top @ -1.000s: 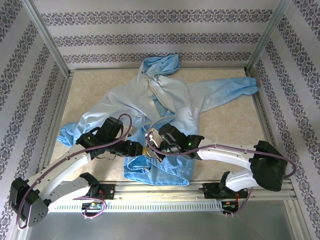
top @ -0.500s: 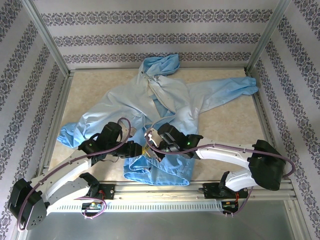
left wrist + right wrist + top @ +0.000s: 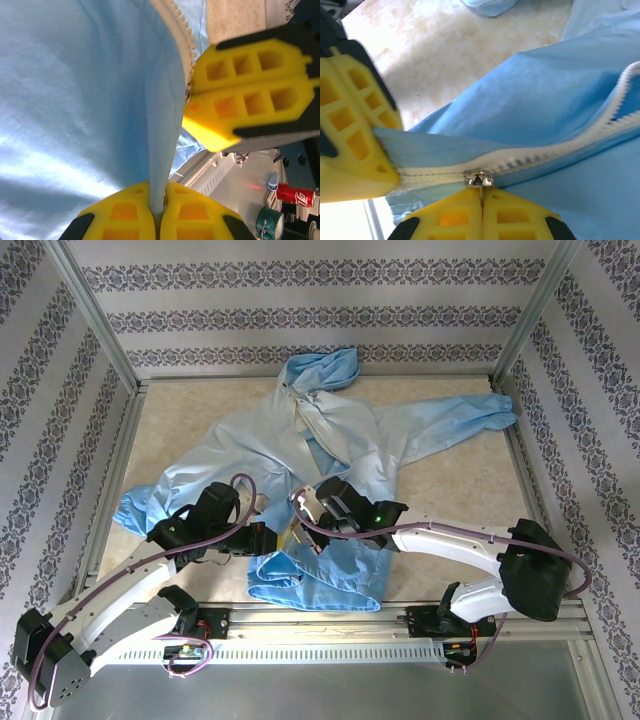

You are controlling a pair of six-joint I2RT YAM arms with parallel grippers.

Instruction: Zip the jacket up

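The light-blue hooded jacket (image 3: 300,440) lies spread on the table, hood at the back, hem bunched near the front edge. My left gripper (image 3: 272,538) is shut on the jacket's bottom edge beside the zipper, the fabric (image 3: 162,165) pinched between its yellow fingers (image 3: 125,212). My right gripper (image 3: 300,530) is shut on the pull tab of the silver zipper slider (image 3: 479,178), which sits low on the whitish zipper strip (image 3: 545,150). Above the slider the two toothed sides (image 3: 620,100) stand apart. The two grippers nearly touch.
The table (image 3: 450,490) has a beige marbled top inside an aluminium frame (image 3: 320,615). Patterned walls close it on three sides. One sleeve (image 3: 450,425) reaches to the back right, the other cuff (image 3: 135,512) lies at the left edge.
The right gripper has shifted slightly toward the back, and the zipper slider has moved a little up the strip. The left arm has shifted slightly at its elbow.
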